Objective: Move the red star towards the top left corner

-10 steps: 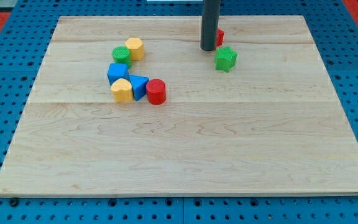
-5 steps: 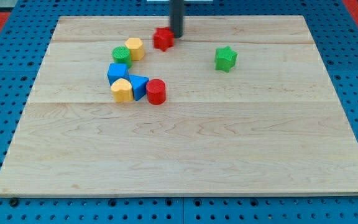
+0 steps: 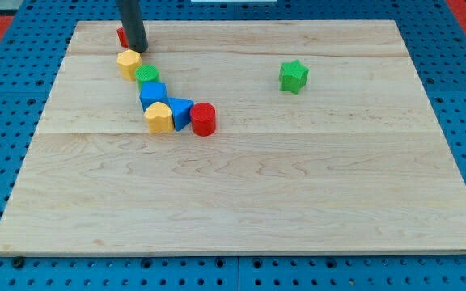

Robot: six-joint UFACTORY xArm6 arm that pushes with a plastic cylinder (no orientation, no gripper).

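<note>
The red star (image 3: 122, 37) lies near the board's top left, mostly hidden behind my rod; only its left edge shows. My tip (image 3: 138, 49) rests right against the star's right side, just above the yellow hexagon (image 3: 129, 63). The wooden board (image 3: 298, 186) fills the view.
Below the tip runs a chain of touching blocks: a green cylinder (image 3: 147, 77), a blue cube (image 3: 153, 94), a yellow block (image 3: 158, 117), a blue triangle (image 3: 180, 111), a red cylinder (image 3: 203, 119). A green star (image 3: 294, 77) sits alone at the upper right.
My tip has swept left along the top of the board, carrying the red star with it. The yellow hexagon and green cylinder were shoved left.
</note>
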